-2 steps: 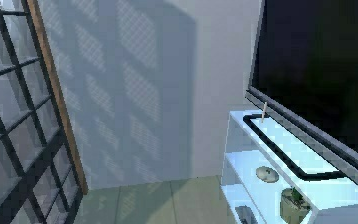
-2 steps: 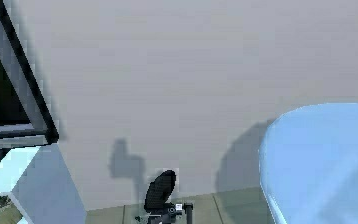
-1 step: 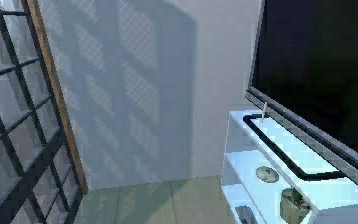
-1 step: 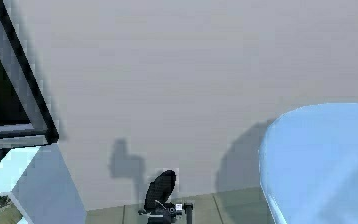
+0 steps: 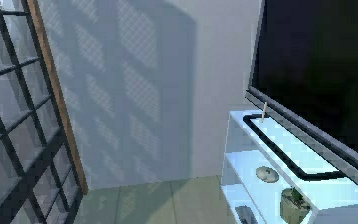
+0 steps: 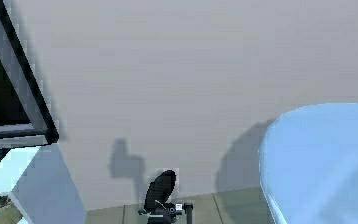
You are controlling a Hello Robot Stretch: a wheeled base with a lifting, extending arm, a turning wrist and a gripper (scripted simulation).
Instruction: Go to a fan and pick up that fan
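Facing a room corner in the forward view: plain white wall (image 5: 137, 90) ahead, greenish tiled floor (image 5: 147, 200) below. Dark-barred window (image 5: 17, 130) down that view's left, edged on its right by a brown wooden frame (image 5: 59, 100). Large dark TV screen (image 5: 317, 70) on the right, standing on a white shelf unit (image 5: 242, 150), black TV foot (image 5: 275, 148) running along the unit's top. Thin pale stick (image 5: 259, 102) upright near the top's far corner, just beside the foot's end. Inside the unit, upper shelf: pale round flat item (image 5: 268, 175). Lower down: greenish pot-like thing (image 5: 294, 205), and left of it a small dark item (image 5: 245, 212), too small to name.

Switching to the arm side view: fan (image 6: 161, 190) low in the picture, just left of middle. Dark oval head, tilted, on a small base with pale and dark bits, sitting at the strip of floor by the wall's foot. Close to the wall behind it, cannot tell if touching. Standing apart from both neighbours: the white shelf unit at lower left, under the dark screen's corner at upper left, and a big pale blue rounded thing (image 6: 322, 160) at right, cut by the edge, kind not clear. Bare wall above the fan.

Gripper: wide, narrow or holding something, cannot tell from these frames.
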